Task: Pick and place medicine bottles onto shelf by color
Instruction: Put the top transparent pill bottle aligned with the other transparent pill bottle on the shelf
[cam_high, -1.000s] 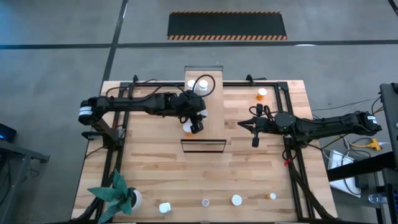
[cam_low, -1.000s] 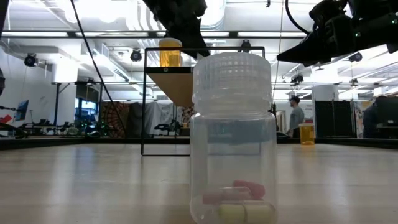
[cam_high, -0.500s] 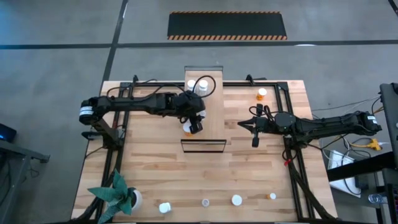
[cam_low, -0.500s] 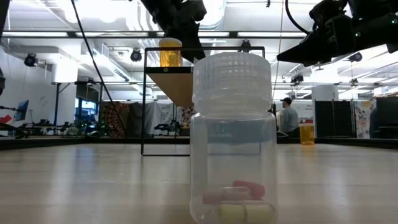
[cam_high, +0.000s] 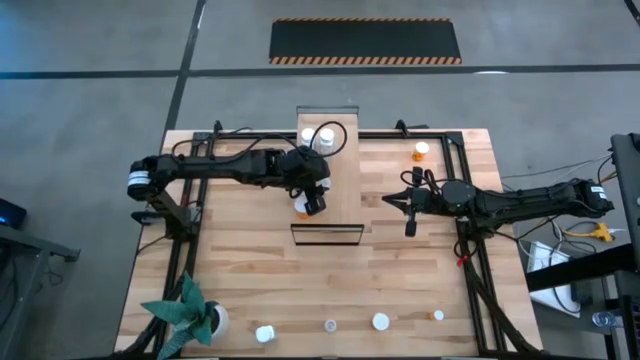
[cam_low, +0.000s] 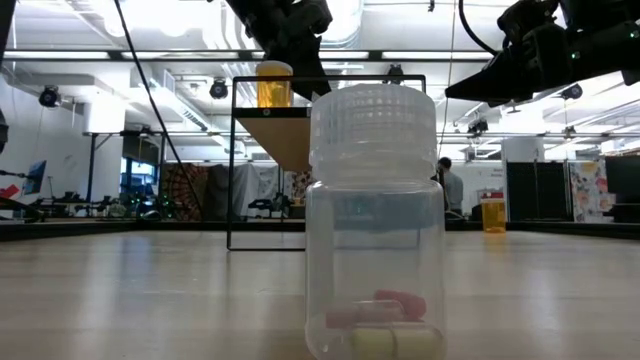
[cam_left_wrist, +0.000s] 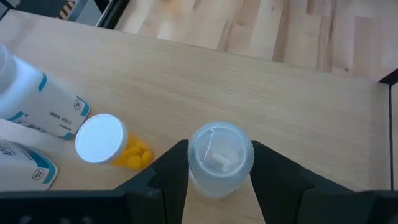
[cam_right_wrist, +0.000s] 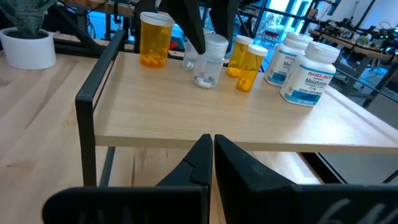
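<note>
Left gripper (cam_left_wrist: 219, 163) partly open around clear bottle (cam_left_wrist: 219, 155), standing on shelf (cam_left_wrist: 261, 93)

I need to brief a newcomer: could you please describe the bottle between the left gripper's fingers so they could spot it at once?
Find the shelf at the table's middle. The left gripper reaches over it, straddling the clear bottle. Unlike the orange bottles and white bottles beside it, its body is see-through.

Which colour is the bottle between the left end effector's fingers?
Clear bottle with a clear cap, seen best in the left wrist view.

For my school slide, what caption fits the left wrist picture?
Left gripper fingers around a clear bottle on the shelf.
</note>
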